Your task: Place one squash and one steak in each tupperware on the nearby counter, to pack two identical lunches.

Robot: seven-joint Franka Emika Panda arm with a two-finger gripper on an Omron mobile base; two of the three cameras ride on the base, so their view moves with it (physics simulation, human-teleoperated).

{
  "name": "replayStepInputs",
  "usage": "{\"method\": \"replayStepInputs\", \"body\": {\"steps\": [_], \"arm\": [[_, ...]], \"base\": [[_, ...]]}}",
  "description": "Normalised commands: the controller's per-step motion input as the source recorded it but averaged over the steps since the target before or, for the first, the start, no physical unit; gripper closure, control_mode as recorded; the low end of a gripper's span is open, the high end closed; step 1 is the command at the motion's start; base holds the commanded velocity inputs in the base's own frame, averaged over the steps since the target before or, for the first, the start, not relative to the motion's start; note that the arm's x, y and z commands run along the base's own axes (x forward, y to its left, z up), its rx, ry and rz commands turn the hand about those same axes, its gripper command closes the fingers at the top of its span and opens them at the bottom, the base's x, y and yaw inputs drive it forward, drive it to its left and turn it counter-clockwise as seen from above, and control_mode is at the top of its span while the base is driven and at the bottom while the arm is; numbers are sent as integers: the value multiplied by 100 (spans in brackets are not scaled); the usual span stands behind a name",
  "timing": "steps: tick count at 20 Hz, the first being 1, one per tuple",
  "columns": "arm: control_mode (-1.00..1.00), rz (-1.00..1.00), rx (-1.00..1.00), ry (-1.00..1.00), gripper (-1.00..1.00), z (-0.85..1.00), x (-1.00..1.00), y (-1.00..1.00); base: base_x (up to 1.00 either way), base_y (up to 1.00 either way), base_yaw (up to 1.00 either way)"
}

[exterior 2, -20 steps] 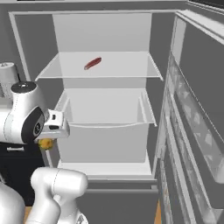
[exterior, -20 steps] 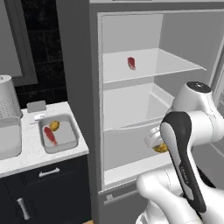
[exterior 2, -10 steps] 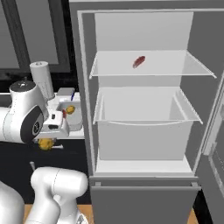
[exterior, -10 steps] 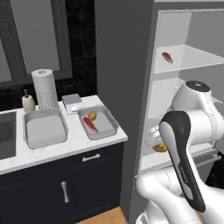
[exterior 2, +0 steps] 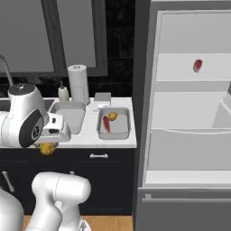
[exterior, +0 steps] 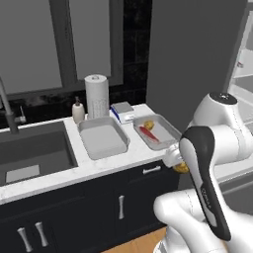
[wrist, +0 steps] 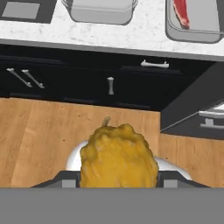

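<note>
I'm looking across the counter [exterior: 99,165] from left to right. Far left is the dark sink [exterior: 29,158] with its tap [exterior: 7,108]. Next to it, at the back, a small soap bottle [exterior: 78,110] and a roll of paper towels [exterior: 97,95] stand upright. In front of them sits the first tupperware [exterior: 101,136], and I can see nothing inside it. Behind the gap between the two trays lies a small white and blue box [exterior: 122,111].

Moving right, the second tupperware [exterior: 165,129] holds one steak [exterior: 147,133] and one squash [exterior: 148,123], lying just beside each other, the squash toward the back wall. In the right base view that same steak [exterior 2: 106,123] lies left of the squash [exterior 2: 112,116].

Right again, my gripper [wrist: 117,177] hangs in front of the dark cabinets, below the counter edge, near the filled tray's end. It's clamped on the second squash [wrist: 118,157]; in the hand view the lumpy yellow thing sits squarely between the finger tips, over the wooden floor [wrist: 39,135]. From the left base I catch only a sliver of that squash [exterior: 181,167] behind the forearm; from the right base it peeks out under the wrist [exterior 2: 46,148].

Far right, the fridge [exterior 2: 189,113] stands open, and the other steak [exterior 2: 197,65] rests on its upper shelf.
</note>
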Motion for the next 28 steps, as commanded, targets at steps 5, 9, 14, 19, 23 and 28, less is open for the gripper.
{"method": "replayStepInputs", "body": {"steps": [5, 9, 14, 19, 23, 28], "arm": [[100, 0, 0, 0, 100, 0, 0, 0], [-100, 0, 0, 0, 100, 0, 9, 6], [-100, 0, 0, -3, 100, -9, 63, 46], [-100, 0, 0, -7, 100, -37, 98, 52], [-100, -4, 0, 0, 100, -57, 100, 42], [-100, -4, 0, 0, 100, -48, 100, 33]], "base": [[51, 36, 0], [32, 9, 0], [0, 0, 0], [0, 0, 0], [0, 0, 0], [0, 0, 0]]}}
